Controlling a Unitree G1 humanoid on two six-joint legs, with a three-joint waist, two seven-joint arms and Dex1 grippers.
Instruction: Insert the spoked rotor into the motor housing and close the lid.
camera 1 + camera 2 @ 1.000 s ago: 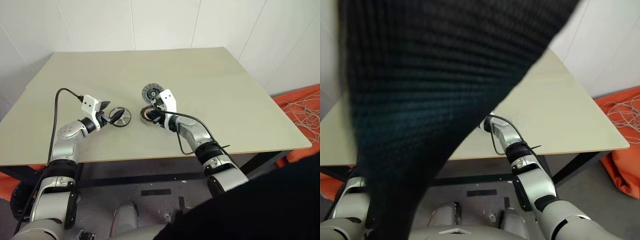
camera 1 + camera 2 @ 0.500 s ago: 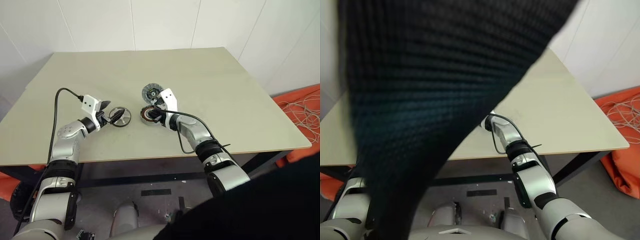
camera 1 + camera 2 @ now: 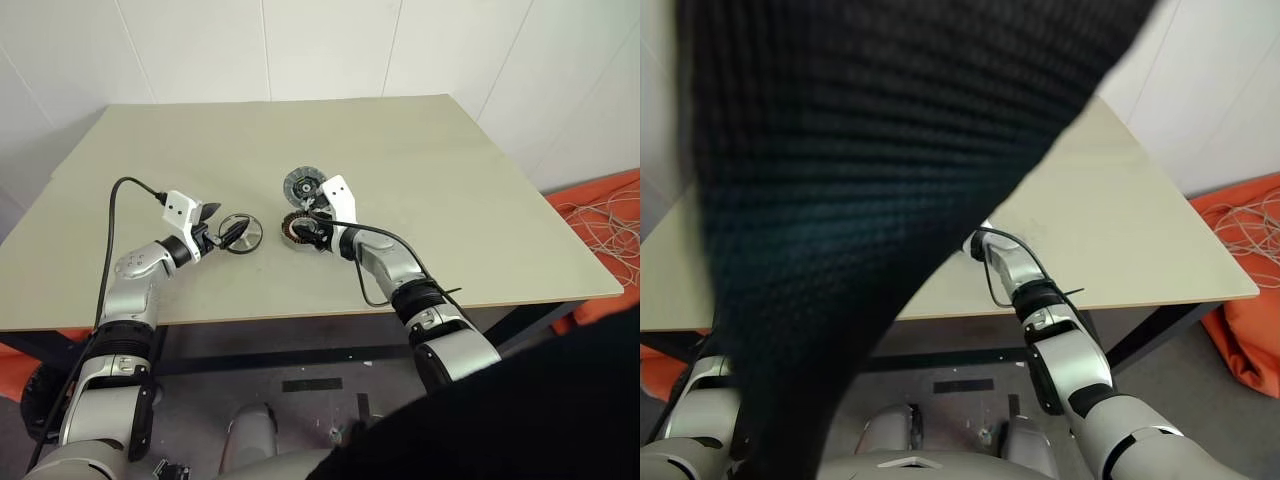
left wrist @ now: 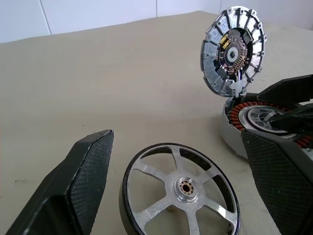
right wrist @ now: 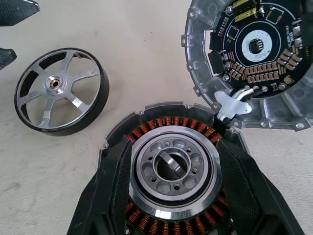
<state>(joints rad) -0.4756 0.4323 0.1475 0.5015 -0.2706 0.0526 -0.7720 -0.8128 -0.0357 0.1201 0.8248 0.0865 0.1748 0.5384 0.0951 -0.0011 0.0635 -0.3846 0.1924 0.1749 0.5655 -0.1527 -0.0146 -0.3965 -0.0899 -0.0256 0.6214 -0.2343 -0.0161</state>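
We noted the motor housing (image 5: 172,171) sitting on the beige table (image 3: 450,180) near its middle, copper windings ringing a grey centre that carried a small loose-looking ring in its bore. The lid (image 5: 254,58) was hinged open on the far side of the housing, tilted up on short wires, its inner face showing a dark circuit board. In the left eye view the lid (image 3: 302,184) stood just beyond the housing (image 3: 297,229). The spoked rotor (image 4: 179,188) lay flat on the table to the left of the housing, apart from it, spokes and hub facing up; seen from the right wrist, the rotor (image 5: 61,90) was clear of both the housing and the lid. The right gripper (image 3: 318,232) was at the housing, and in the right wrist view its black fingers (image 5: 110,196) flanked the housing on either side; they appeared parted rather than clamped, though we could not tell whether the pads touched the rim. The left gripper (image 3: 232,234) was spread wide, with its fingers (image 4: 83,176) standing on either side of the rotor and not touching it. A dark out-of-focus object covered most of the right eye view, leaving the right arm and the table's right edge (image 3: 1180,290) visible. An orange cloth with pale cables (image 3: 600,215) lay on the floor to the right of the table.
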